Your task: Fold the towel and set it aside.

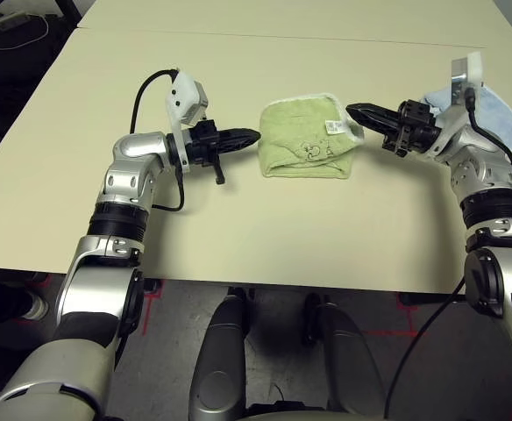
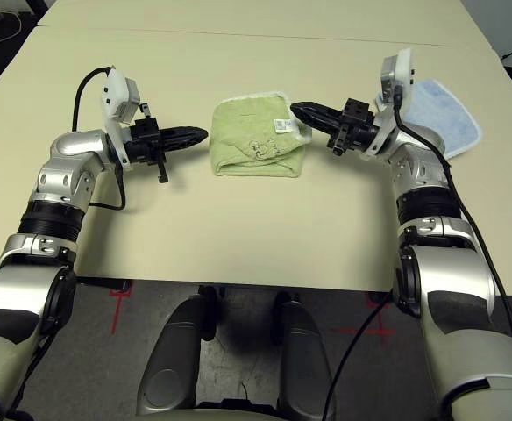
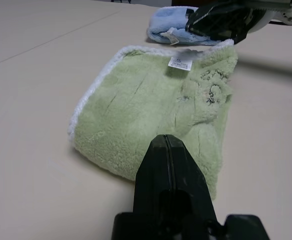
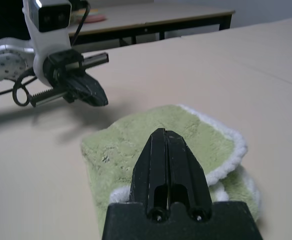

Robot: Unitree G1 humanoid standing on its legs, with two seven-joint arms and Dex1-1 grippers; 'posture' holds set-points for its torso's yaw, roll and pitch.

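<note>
The light green towel (image 1: 307,139) lies folded into a small square on the beige table, with white edging, a small white label and a dark embroidered motif on top. My left gripper (image 1: 252,137) is shut and empty, its tip just off the towel's left edge. My right gripper (image 1: 352,111) is also shut with nothing in it, hovering at the towel's right corner. In the left wrist view the towel (image 3: 156,115) lies just past the closed fingers (image 3: 168,165). The right wrist view shows closed fingers (image 4: 167,160) over the towel (image 4: 136,145).
A light blue towel (image 2: 436,105) lies on the table behind my right forearm, to the right of the green one. A seam (image 1: 238,37) between two tabletops runs across the far side. The table's front edge (image 1: 265,285) is close to my body.
</note>
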